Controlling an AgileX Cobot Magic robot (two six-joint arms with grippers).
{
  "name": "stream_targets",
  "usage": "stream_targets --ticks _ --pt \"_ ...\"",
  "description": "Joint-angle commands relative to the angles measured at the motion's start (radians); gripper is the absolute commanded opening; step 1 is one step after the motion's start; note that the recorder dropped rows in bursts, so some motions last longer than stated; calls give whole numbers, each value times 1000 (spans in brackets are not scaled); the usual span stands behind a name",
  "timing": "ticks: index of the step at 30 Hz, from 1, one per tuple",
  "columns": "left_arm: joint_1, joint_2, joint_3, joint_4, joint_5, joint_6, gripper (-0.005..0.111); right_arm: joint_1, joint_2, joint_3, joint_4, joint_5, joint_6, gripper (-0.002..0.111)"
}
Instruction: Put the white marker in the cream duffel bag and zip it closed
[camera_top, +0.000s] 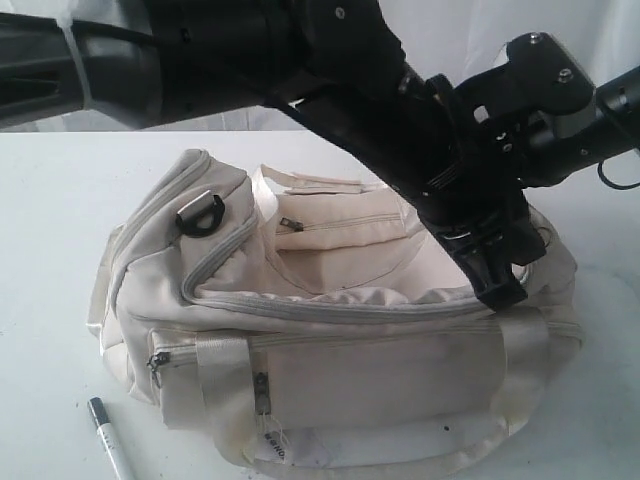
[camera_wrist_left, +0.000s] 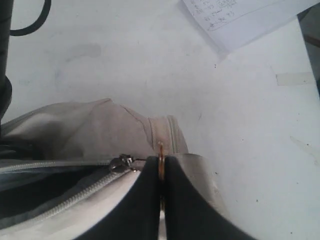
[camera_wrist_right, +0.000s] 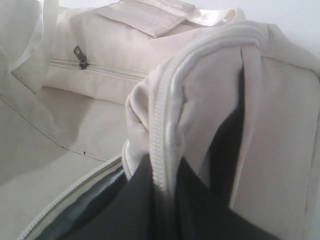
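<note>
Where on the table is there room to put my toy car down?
In the exterior view, the table is bare left of the cream duffel bag, beyond the white marker. A smaller bare patch lies right of the bag. It is crowded over the bag's right half, where the left arm and right arm meet.

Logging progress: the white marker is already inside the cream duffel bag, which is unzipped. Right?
No. The white marker lies on the table outside the cream duffel bag, as the exterior view shows. The bag is indeed unzipped.
</note>
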Motion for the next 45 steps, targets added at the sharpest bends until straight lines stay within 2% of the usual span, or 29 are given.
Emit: stream_targets --ticks 1,10,22,25,35,38,45 --pt "-17 -33 -1 -41 93 -16 0 1 5 -2 0 -49 1 0" --pt "-23 -36 119 -41 76 -12 0 0 5 -2 -7 -56 8 0" --pt "-61 -64 125 -41 116 -5 0 0 5 -2 -84 -108 108 0" --pt "-72 -64 125 -38 166 -7 0 -4 5 -2 -105 -134 139 0" --pt "-78 -83 125 26 236 -35 0 -61 5 -72 -108 -95 186 0" --pt "-78 -94 125 97 285 -85 0 -80 15 -72 -108 -97 197 0" --pt "-78 -141 233 130 288 -103 0 -102 21 -73 -108 -95 204 0"
